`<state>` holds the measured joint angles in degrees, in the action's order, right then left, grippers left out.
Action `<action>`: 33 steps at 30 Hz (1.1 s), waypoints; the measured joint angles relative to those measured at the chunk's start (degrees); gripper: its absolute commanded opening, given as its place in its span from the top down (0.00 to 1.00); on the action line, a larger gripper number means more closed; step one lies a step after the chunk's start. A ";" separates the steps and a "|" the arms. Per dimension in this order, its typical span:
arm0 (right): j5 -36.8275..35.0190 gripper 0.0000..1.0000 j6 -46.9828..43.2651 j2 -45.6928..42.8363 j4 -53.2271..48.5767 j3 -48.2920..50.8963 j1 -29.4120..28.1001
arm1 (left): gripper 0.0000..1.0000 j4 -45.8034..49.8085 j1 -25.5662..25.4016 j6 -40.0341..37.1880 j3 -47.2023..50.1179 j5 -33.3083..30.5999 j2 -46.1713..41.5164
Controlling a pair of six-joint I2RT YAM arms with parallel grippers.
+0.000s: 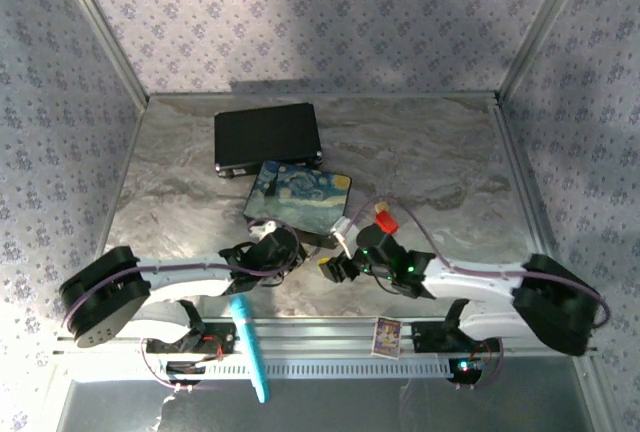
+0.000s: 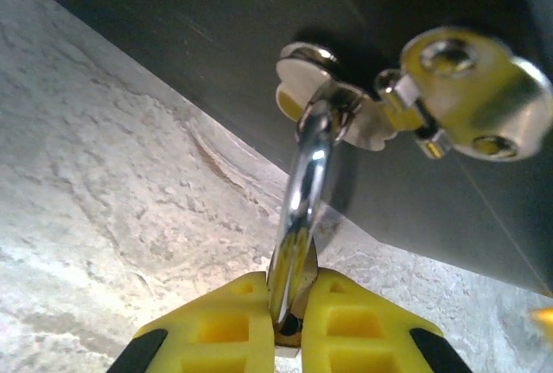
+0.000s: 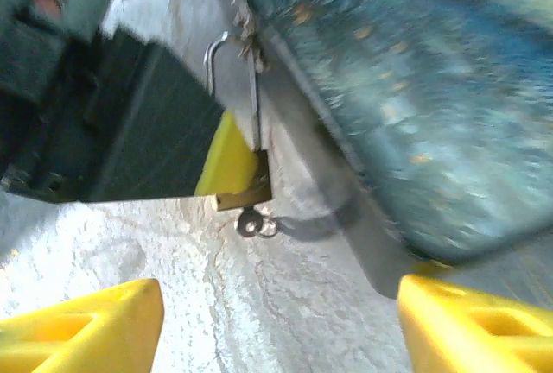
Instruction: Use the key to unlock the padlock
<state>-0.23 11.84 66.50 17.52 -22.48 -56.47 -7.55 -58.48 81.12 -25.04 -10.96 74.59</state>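
My left gripper [image 2: 289, 325] is shut on the small brass padlock [image 3: 244, 195]. Its yellow fingers [image 2: 220, 325] clamp the shackle from both sides. The padlock's silver shackle [image 2: 302, 192] rises through the metal latch [image 2: 467, 88] on the front of the painted box [image 1: 300, 197]. A small silvery key [image 3: 251, 222] with a ring sticks out of the padlock's underside. My right gripper [image 3: 276, 330] stands open a short way in front of it, with nothing between its yellow fingertips [image 3: 86, 325]. In the top view both grippers meet at the box's near edge, the right gripper [image 1: 335, 270] just right of the left gripper [image 1: 272, 250].
A black case [image 1: 267, 138] lies behind the painted box. A teal pen-like stick [image 1: 250, 347] and a small card [image 1: 387, 334] rest on the rail by the arm bases. Patterned walls close off the marbled table [image 1: 440, 162] on three sides.
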 measured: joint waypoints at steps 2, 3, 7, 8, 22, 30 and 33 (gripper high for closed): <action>-2.05 0.12 5.18 -4.50 -2.45 0.13 2.16 | 1.00 0.24 0.04 -0.15 0.00 -0.24 -0.04; -2.47 0.12 8.09 -6.12 -4.39 -0.42 4.31 | 1.00 0.31 0.09 -0.31 0.00 -0.22 -0.04; -1.95 0.15 16.35 -4.59 -10.75 -5.38 12.87 | 1.00 0.52 0.35 -0.74 -0.13 -0.20 -0.04; -1.73 0.17 17.68 -3.08 -11.93 -7.19 14.05 | 1.00 0.76 0.35 -0.76 -0.26 -0.20 -0.04; 0.46 0.40 21.20 20.33 -21.27 -26.64 16.46 | 1.00 8.57 1.18 -3.23 -1.97 -0.44 -2.40; 1.99 0.51 21.20 24.35 -20.04 -29.99 16.48 | 1.00 18.10 2.99 -8.22 -6.47 -0.87 -1.29; 2.25 0.53 21.20 24.74 -19.37 -30.08 16.48 | 1.00 20.17 3.04 -9.42 -8.39 -1.44 0.52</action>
<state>2.02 33.04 91.24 -1.85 -52.56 -39.99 12.62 -55.44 71.70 -33.43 -12.40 75.11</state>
